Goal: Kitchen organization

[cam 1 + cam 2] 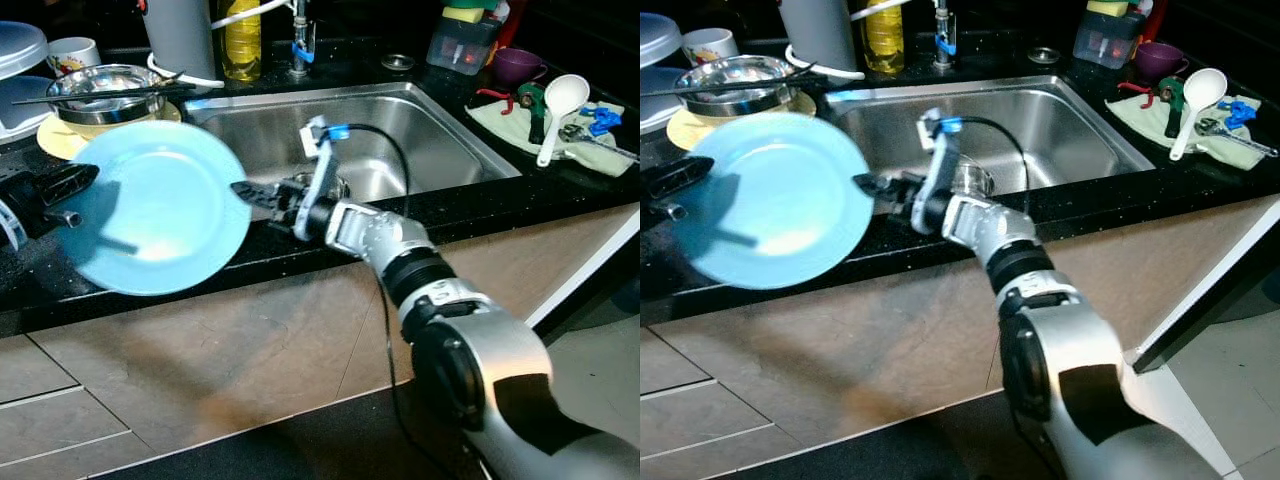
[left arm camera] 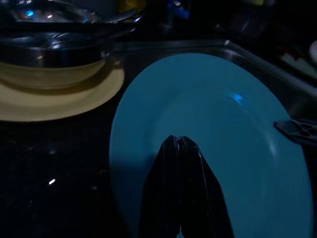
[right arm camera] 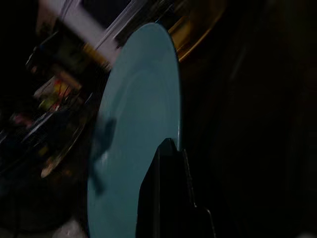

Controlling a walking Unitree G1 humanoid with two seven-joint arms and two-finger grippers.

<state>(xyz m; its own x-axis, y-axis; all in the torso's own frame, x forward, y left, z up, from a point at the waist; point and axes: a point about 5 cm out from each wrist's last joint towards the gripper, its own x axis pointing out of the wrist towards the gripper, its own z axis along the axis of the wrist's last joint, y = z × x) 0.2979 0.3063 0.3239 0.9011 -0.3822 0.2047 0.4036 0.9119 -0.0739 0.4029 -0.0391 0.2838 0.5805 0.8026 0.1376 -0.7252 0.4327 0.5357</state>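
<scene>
Only the right gripper is clamped on the blue plate over the countertop, left gripper shut on nothing and right gripper pinched shut on the right rim, so it could easily get dropped if that grip is released too early.

Round light-blue plate, shallow, raised rim, glossy, looks clean. Held tilted above black countertop, near its front edge, just left of steel sink. Left gripper is closed on nothing in front of its left part; right gripper at its right rim.
</scene>
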